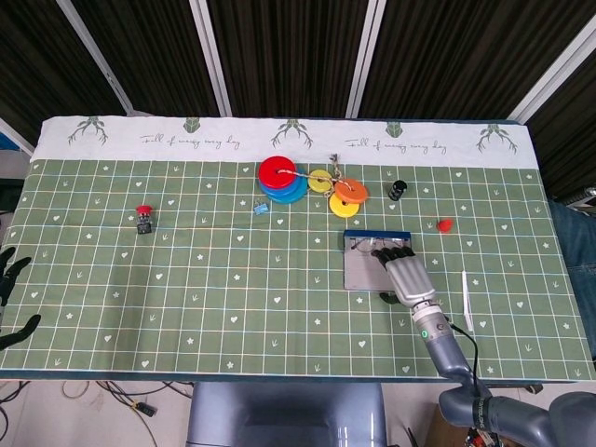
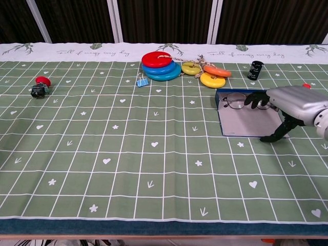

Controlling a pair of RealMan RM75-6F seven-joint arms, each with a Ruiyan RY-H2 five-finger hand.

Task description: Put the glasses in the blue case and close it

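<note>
**Glasses in, lid still up**

The glasses [image 2: 245,101] lie at the far end of the open blue case [image 2: 246,123], toward the table's right edge. Closing remains. The right hand [image 2: 289,105] hovers palm-down over them, fingers curled onto the frame, thumb reaching down beside the case; whether it grips is unclear.

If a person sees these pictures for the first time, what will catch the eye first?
Probably the silver right hand, reaching over the open blue case at the table's right, fingertips at the glasses lying in it. Next, the bright stack of red and blue rings with yellow and orange rings beside it, near the far edge. The left hand shows at the left edge of the head view.
</note>
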